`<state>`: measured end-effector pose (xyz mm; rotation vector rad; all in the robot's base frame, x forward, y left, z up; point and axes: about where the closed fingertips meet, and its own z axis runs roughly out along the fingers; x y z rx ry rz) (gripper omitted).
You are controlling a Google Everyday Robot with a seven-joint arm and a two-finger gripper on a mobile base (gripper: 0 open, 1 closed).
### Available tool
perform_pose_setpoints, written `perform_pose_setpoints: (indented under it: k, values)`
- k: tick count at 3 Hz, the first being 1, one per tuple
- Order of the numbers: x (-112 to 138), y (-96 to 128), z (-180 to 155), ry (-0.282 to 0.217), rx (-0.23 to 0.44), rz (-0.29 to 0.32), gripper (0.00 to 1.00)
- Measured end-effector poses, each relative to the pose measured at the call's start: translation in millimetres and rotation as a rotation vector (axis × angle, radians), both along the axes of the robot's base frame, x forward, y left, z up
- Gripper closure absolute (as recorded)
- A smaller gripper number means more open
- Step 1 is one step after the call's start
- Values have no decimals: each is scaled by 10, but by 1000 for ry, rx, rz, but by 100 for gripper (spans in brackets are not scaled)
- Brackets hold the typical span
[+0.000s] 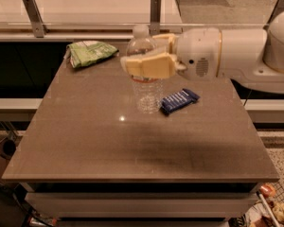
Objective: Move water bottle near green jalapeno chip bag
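Note:
The water bottle [146, 91] is clear with a white cap and is held upright over the middle-back of the brown table [85, 141]. My gripper [141, 52] comes in from the right and is shut on the bottle's upper body, one cream finger [149, 65] in front and one behind. The bottle's base is clear of the tabletop. The green jalapeno chip bag [87, 52] lies at the table's back left corner, well to the left of the bottle and apart from it.
A dark blue snack bar wrapper [179, 100] lies flat just right of the bottle's base. My white arm [236, 53] spans the table's back right. A railing with metal posts [155, 13] runs behind the table. The front half of the table holds no objects.

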<state>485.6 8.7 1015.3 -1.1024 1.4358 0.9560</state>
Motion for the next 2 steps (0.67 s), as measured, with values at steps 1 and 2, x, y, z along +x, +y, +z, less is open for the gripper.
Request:
perform_pose_setpoints:
  k: [1,2]
  values:
    - [417,-58,345,37,12,-33,100]
    - [828,38,470,72,18,-70,100]
